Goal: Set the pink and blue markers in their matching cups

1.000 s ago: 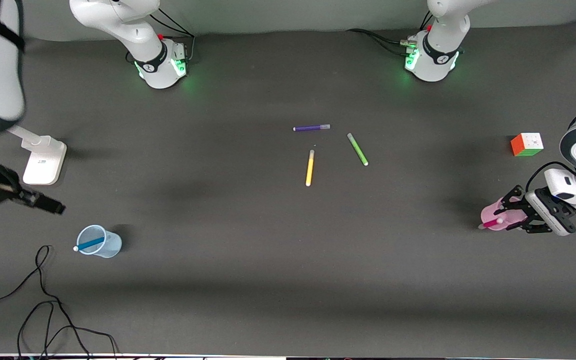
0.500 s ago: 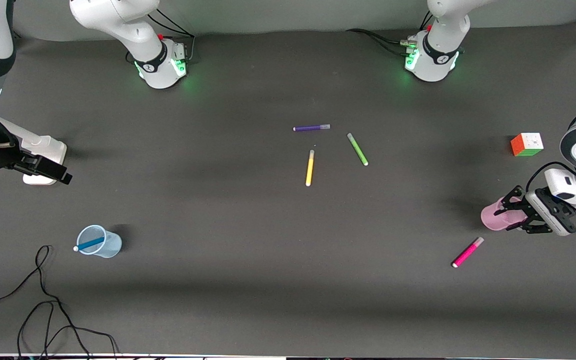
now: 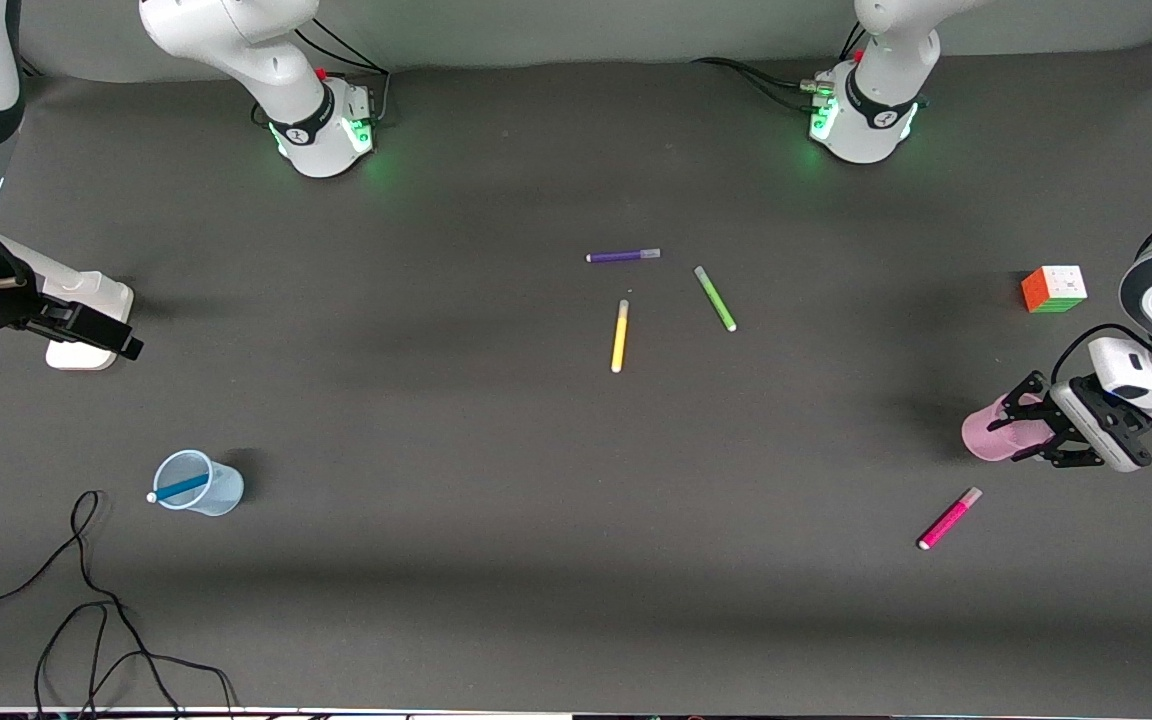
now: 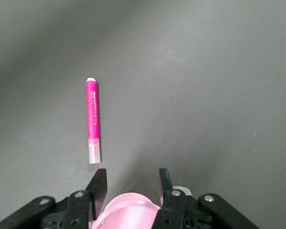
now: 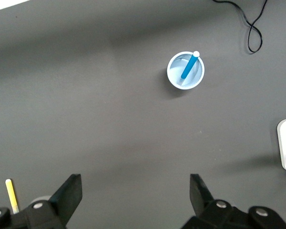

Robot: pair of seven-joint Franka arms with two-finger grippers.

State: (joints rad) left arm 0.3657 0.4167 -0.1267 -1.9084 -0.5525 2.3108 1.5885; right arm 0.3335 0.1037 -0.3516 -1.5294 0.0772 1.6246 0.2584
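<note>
One marker is home: the blue marker (image 3: 179,487) stands in the blue cup (image 3: 200,484). Pink marker (image 3: 949,518) lies on the bench nearer the camera than the pink cup (image 3: 994,431), which the left hand (image 3: 1044,432) grips; release it, then pinch the marker mid-barrel. Right hand (image 5: 133,191) waits spread wide
</note>
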